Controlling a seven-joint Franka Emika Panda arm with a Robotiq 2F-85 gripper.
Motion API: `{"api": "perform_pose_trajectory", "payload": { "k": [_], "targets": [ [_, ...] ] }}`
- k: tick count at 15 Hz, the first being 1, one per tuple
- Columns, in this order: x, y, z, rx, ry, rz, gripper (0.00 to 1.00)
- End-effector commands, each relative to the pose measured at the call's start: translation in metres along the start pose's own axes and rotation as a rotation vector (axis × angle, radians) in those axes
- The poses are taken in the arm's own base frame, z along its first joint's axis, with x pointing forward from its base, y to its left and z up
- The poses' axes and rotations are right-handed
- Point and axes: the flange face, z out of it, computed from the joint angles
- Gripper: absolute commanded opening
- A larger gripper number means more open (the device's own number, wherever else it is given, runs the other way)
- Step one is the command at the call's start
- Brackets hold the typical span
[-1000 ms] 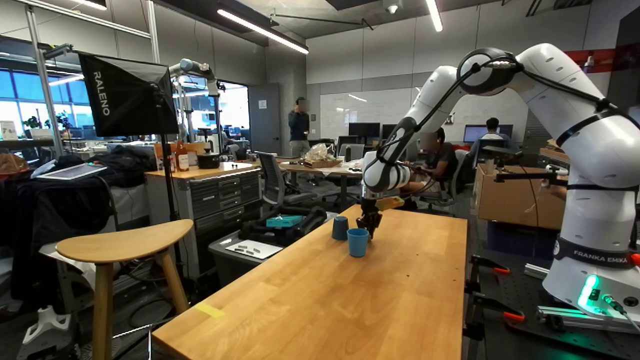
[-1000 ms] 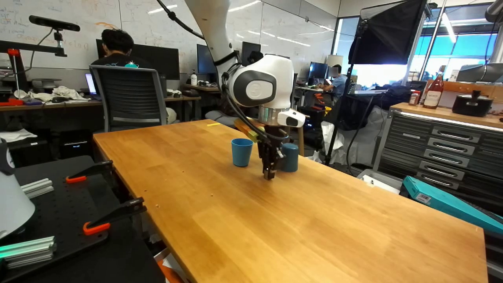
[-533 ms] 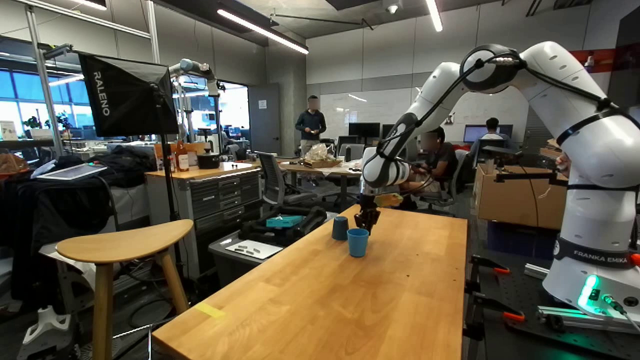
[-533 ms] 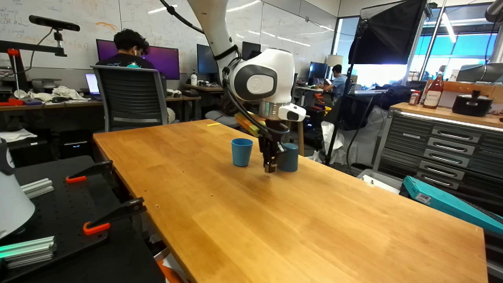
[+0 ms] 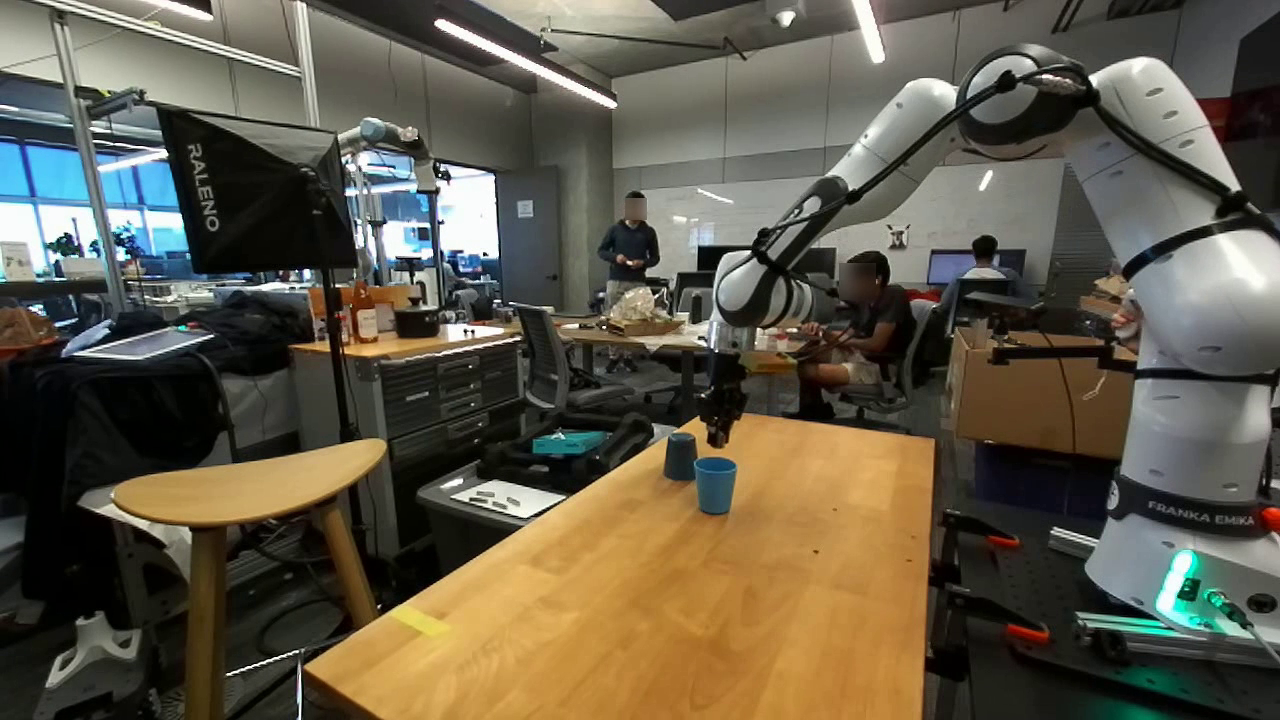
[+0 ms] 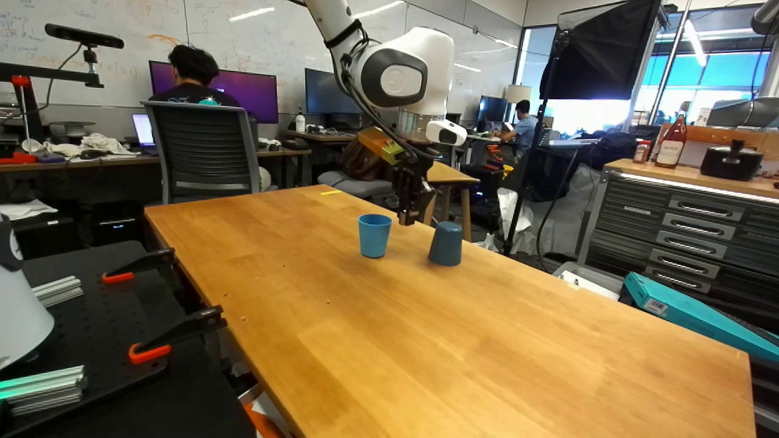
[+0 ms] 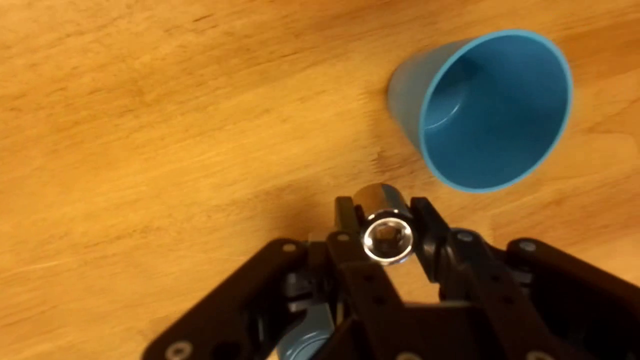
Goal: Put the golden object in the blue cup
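Note:
My gripper (image 7: pixel 383 212) is shut on the golden object (image 7: pixel 381 197), a small shiny metal cylinder with a round hole in its near end. The gripper holds it above the table, and it also shows in both exterior views (image 5: pixel 718 436) (image 6: pixel 408 216). The blue cup (image 7: pixel 412 97) stands upright with its open mouth up, beyond and right of the fingertips in the wrist view. The cup stands on the table in both exterior views (image 5: pixel 715 488) (image 6: pixel 373 237). The gripper is higher than the cup's rim and beside it, not over it.
A darker blue-grey cup (image 6: pixel 446 244) stands upside down on the wooden table (image 6: pixel 487 340), near the table's edge. It is partly hidden behind the gripper in the wrist view (image 7: pixel 310 334). Yellow tape (image 5: pixel 420 620) and clamps (image 6: pixel 179 331) are at table edges.
My gripper has risen from near the table top with the golden object in it. It has shifted slightly left in both exterior views. Both cups have stayed in place.

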Motion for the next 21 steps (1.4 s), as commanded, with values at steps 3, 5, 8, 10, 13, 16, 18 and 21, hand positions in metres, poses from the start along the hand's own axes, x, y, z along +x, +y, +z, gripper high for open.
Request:
{"api": "perform_pose_trajectory", "payload": {
  "k": [3,5,8,10,13,16,18,21],
  "targets": [
    [-0.008,-0.032,-0.016,0.103,-0.050,-0.046,0.08],
    [-0.008,-0.040,-0.013,0.118,-0.052,-0.055,0.08],
    [-0.011,-0.051,-0.008,0.130,-0.061,-0.070,0.08],
    [-0.013,-0.054,-0.002,0.127,-0.068,-0.077,0.08],
    [-0.017,-0.055,0.010,0.111,-0.080,-0.077,0.08],
    [-0.019,-0.051,0.022,0.099,-0.090,-0.069,0.08],
    [-0.019,-0.048,0.029,0.095,-0.099,-0.064,0.08],
    [-0.020,-0.043,0.038,0.082,-0.102,-0.060,0.08]
  ]
}}
